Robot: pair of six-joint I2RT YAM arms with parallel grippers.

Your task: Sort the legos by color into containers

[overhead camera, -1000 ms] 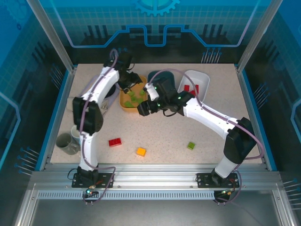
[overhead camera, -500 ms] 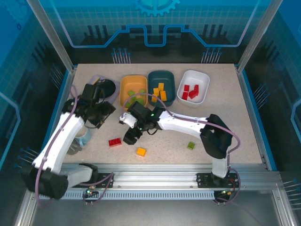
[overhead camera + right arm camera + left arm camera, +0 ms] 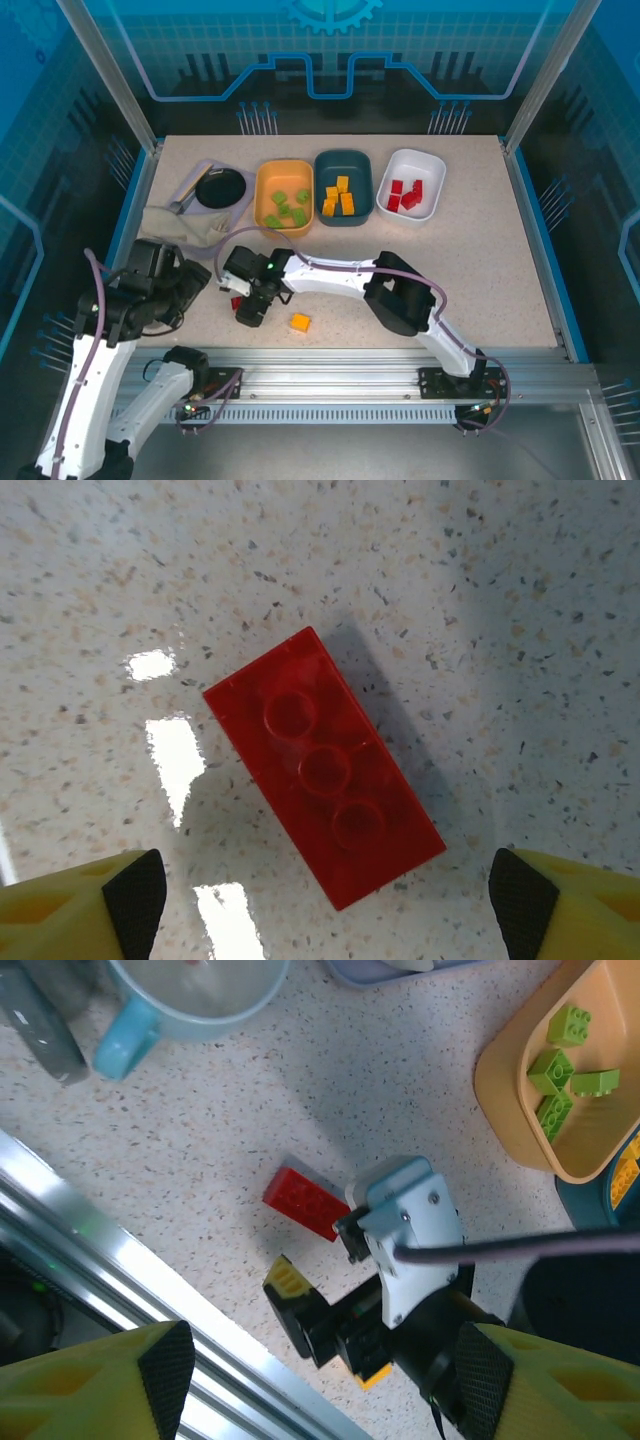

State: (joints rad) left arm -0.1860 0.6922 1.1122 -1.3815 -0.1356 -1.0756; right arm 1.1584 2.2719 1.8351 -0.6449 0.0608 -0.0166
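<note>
Right wrist view: right gripper point(image 3: 328, 895) poised over red lego point(image 3: 325, 820) on speckled table point(image 3: 500, 600), fingers point(image 3: 130, 890) spread wide either side, not touching. Left gripper point(image 3: 320, 1380) likewise parted, holding nothing.

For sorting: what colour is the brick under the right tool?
Red brick, best seen from the right wrist.

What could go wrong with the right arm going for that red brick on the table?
1. The red brick lies diagonal between the right gripper's open fingers, so closing may spin or squirt it away rather than clamp it.
2. The orange brick sits on the table close beside that gripper; a descent could knock it.
3. The white tub holding the reds is far across the table, so a weak grip might drop the brick on the way.
</note>
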